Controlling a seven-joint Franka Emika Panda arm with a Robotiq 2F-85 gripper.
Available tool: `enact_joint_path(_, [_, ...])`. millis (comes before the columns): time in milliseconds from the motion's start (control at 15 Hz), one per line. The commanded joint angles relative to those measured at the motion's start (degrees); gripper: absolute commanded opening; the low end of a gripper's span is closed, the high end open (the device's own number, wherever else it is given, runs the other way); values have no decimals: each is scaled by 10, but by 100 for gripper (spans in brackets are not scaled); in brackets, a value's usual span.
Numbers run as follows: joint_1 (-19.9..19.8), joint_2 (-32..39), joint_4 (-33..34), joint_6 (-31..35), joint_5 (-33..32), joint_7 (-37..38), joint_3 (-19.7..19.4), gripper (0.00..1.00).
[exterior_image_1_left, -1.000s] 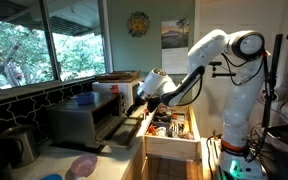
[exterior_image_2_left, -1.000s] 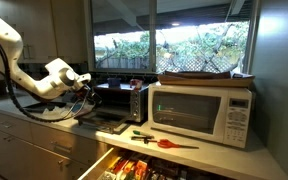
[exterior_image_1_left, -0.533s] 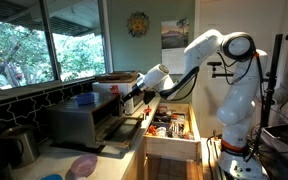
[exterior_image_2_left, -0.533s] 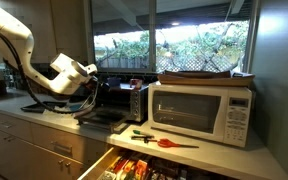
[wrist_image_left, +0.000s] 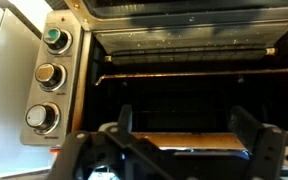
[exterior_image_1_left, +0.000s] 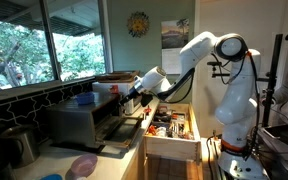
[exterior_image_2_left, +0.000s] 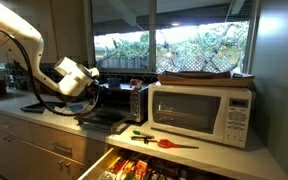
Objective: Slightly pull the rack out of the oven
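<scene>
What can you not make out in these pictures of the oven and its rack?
Rack: in both exterior views, lost in the oven's dark cavity.
End effector: in an exterior view, fingers too small, dark against the oven.
Knob markings: wrist view, too small.

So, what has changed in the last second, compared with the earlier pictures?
The pincer has moved closer to the oven. It has taken hold of nothing: in the wrist view its jaws stand open before the rack. The oven door stays down, the drawer stays open, and the microwave is in place.
</scene>
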Motion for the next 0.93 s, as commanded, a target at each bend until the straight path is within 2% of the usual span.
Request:
enact_joint_path(0, [-20, 25, 1, 28, -23, 53, 9, 100])
enact_joint_path(67, [-8, 6, 0, 4, -11, 23, 3, 100])
enact_joint_path(267, [-11, 18, 0, 15, -11, 37, 3, 100])
enact_joint_path(400, [-15, 36, 20, -40, -23, 38, 11, 100])
enact_joint_path(600, [-21, 58, 58, -78, -82, 77, 14, 100])
enact_joint_path(867, [-2, 106, 103, -136, -211, 156, 16, 100])
